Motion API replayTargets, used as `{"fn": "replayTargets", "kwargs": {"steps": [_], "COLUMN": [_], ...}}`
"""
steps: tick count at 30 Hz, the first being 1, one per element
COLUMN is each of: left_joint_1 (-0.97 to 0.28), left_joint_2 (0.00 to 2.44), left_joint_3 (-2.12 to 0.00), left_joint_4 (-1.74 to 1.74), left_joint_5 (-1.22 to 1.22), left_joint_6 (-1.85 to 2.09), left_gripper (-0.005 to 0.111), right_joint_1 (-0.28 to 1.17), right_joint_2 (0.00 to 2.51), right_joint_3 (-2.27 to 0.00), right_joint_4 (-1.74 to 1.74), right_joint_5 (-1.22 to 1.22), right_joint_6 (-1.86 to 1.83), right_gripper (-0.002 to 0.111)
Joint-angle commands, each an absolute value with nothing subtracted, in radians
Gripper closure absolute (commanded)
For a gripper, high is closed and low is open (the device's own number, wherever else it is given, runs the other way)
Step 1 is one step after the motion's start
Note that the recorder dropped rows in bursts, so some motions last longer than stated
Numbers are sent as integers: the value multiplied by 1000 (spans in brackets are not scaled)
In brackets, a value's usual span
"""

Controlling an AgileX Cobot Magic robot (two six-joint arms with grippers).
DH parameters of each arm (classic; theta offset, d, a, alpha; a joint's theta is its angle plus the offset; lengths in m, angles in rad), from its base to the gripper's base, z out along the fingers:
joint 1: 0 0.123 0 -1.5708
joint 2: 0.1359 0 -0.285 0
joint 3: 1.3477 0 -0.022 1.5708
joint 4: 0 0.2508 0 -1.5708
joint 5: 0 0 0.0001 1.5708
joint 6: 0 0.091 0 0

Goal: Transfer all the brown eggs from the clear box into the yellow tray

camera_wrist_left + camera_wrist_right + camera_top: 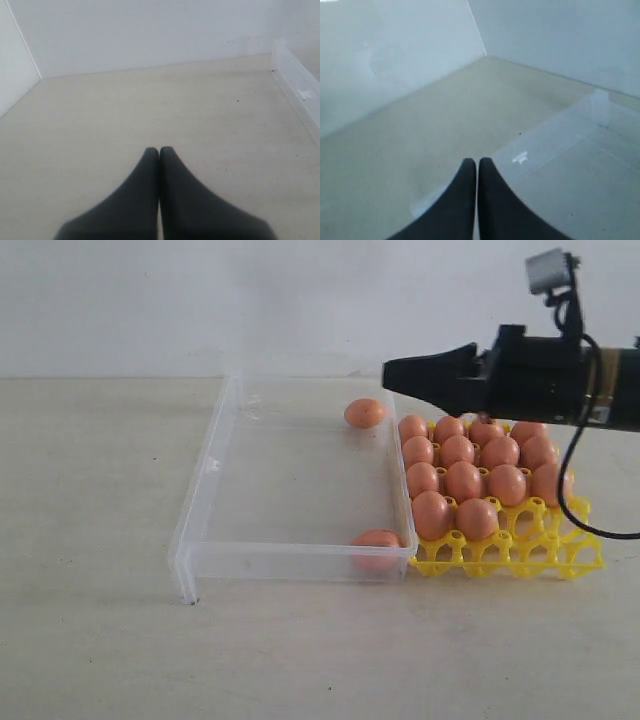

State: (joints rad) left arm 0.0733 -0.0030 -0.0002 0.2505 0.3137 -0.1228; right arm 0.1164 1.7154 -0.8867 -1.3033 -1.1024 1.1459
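Two brown eggs are in the clear box [205, 468]: one egg [365, 413] at its far right corner, another egg [377, 540] at its near right corner. Several brown eggs [464, 480] partly fill the yellow tray [560, 560], which stands against the box's right side. My right gripper [388, 371] hangs shut and empty above the tray's far left part, pointing left over the box's right wall; its wrist view shows the shut fingertips [477, 162] over the clear box [580, 175]. My left gripper [159, 150] is shut, empty, above bare table, and is out of the exterior view.
The box and tray stand on a pale beige table [100, 640] with a white wall behind. An edge of the clear box [300, 90] shows in the left wrist view. A black cable [570, 480] hangs from the right arm beside the tray.
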Motion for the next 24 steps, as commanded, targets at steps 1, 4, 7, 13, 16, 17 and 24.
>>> {"fn": "replayTargets", "kwargs": {"steps": [1,4,7,13,16,17,24], "left_joint_1": [69,69,69,69,69,69,69], "left_joint_2": [0,0,0,0,0,0,0], "left_joint_3": [0,0,0,0,0,0,0], "left_joint_4": [252,252,252,252,252,252,252], "left_joint_5": [311,311,311,311,311,311,311], "left_joint_6": [-126,-126,-126,-126,-126,-126,-126], "left_gripper": [111,111,111,111,111,111,111], "right_joint_1": [331,529,575,565,532,523,472], "right_joint_2": [1693,1743,1835,2041,2149,2176,2260], "right_joint_3": [-1017,-1143,-1282,-1668,-1833,-1871,-1915], "right_joint_4": [-1436,-1538,-1353,-371,-139,-121,-127], "right_joint_5": [-607,187,343,649,927,977,795], "right_joint_6": [1151,1230,909,-301,-648,-741,-919], "right_gripper": [107,109,109,109,109,109,90]}}
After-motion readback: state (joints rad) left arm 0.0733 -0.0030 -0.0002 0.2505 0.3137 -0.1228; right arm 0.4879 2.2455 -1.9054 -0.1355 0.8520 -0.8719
